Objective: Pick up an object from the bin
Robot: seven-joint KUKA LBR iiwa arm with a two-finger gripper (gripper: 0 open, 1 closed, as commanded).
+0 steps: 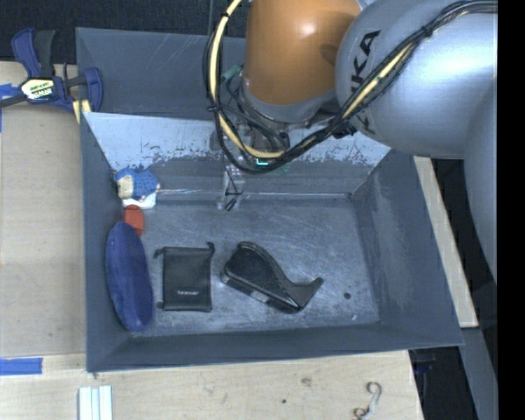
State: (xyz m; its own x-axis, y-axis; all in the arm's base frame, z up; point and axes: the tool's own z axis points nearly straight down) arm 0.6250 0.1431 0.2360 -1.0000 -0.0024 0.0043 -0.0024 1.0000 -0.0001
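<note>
The arm (420, 68) comes in from the right of the camera view, its wrist under a rounded orange cover (297, 33) with yellow and black cables (223, 77) looped round it. Below the cover the pincer (230, 201) hangs low over the far part of the grey metal bin (367, 252), close to the foot of the back wall and a little left of the middle. Its tip shows as one thin dark shape against the bin floor, and whether it stands wide or narrow cannot be told from here. It is above bare floor, not above any of the loose things.

Four things lie in the bin. To the left of the pincer is a small blue, white and orange toy (137, 192), against the left wall and near the back. A long dark blue oblong thing (129, 278) lies lengthwise along the left wall, just in front of the toy. A flat black pouch (186, 278), roughly rectangular, lies on the floor beside the oblong thing, nearer the front than the pincer and slightly to its left. A black curved thing (267, 278), with a rounded body and a hooked end pointing right, lies just to the right of the pouch, in front of the pincer and apart from it.
</note>
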